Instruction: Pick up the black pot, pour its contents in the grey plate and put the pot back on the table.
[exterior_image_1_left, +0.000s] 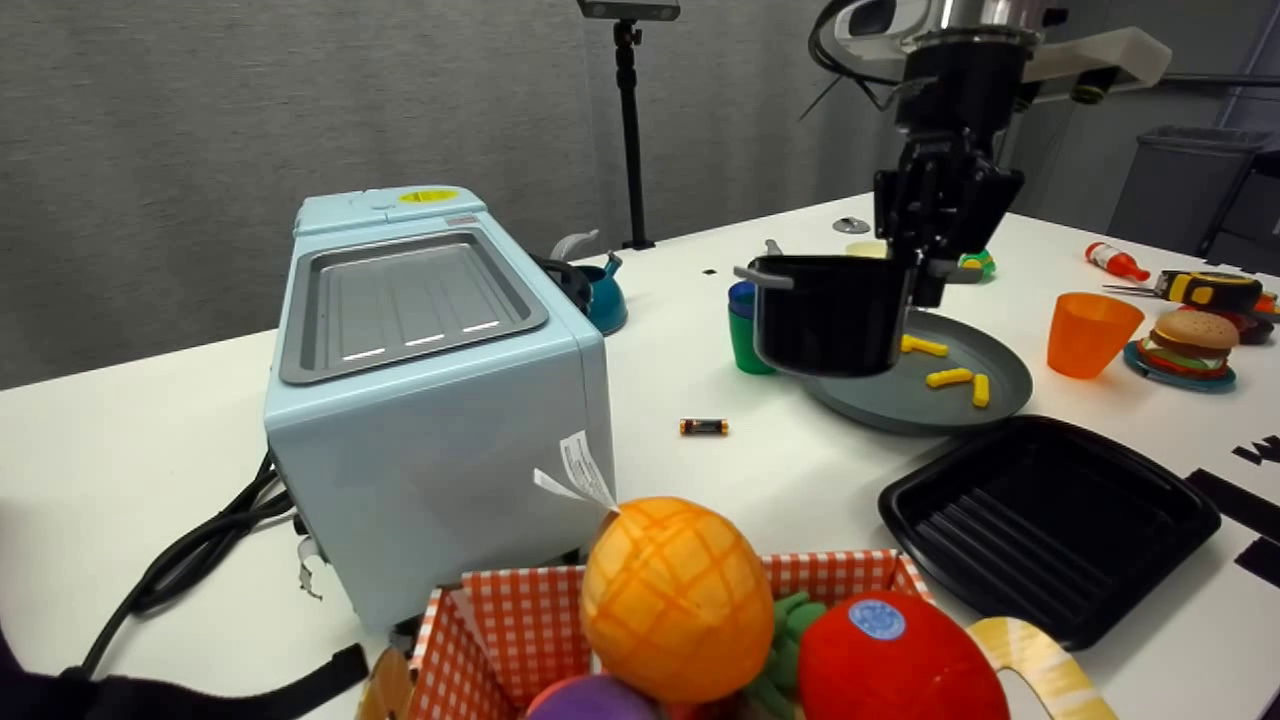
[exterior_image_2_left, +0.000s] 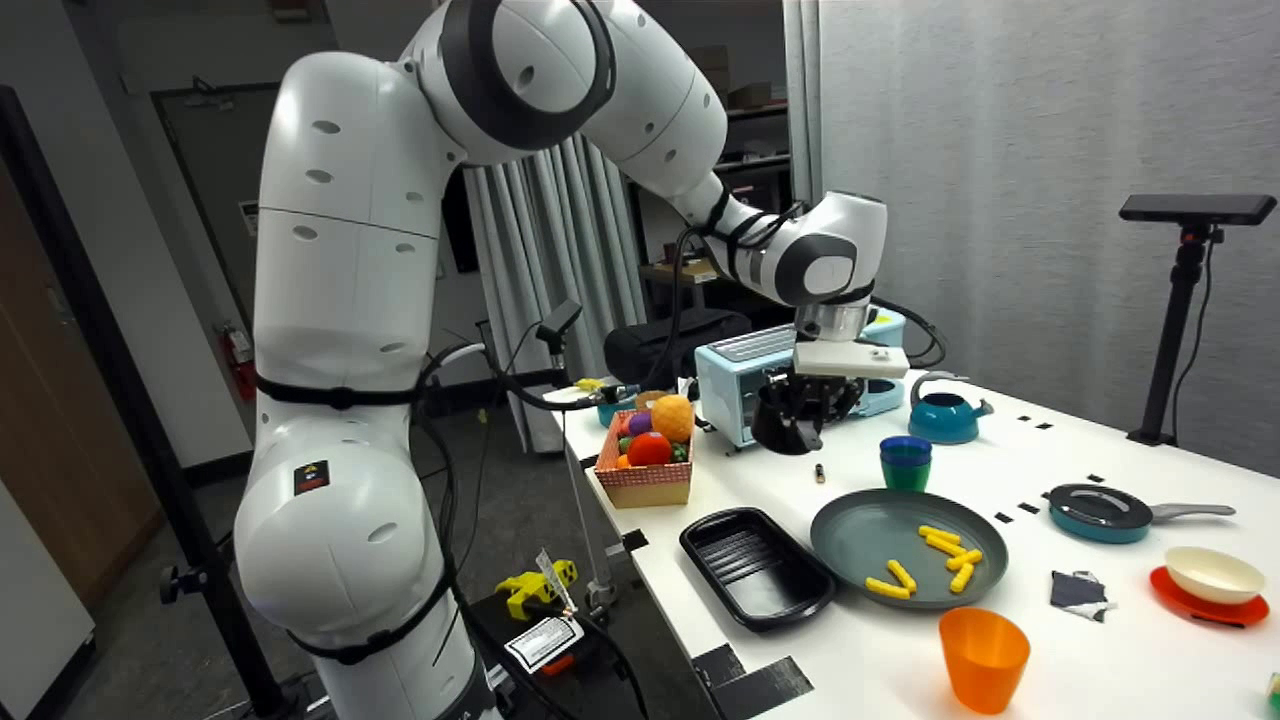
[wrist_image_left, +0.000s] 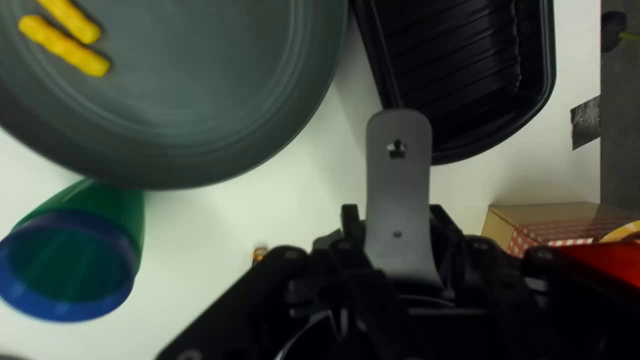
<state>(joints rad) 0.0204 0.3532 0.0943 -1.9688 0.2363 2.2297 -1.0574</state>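
Pot (exterior_image_1_left: 825, 320): held roughly upright above tabletop (exterior_image_1_left: 650, 390), apart from plate (exterior_image_2_left: 870, 530)
Pincer (wrist_image_left: 397, 225): clamped on handle (wrist_image_left: 398, 185)
Yellow sticks (exterior_image_2_left: 945, 546): on plate — pour judged done
Tabletop: set-down likely next — to be lowered level, battery (exterior_image_1_left: 704, 427) avoided

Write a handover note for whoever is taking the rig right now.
Gripper: shut on the grey handle of the black pot.
Pot: held above the table, roughly upright; its inside is too dark to check.
Done: pot lifted; yellow pieces lie on the grey plate, so the pour looks finished, though leftovers in the pot can't be ruled out.
Left: set the pot back on the table and let go. Probably best to avoid the small battery and the stacked cups.
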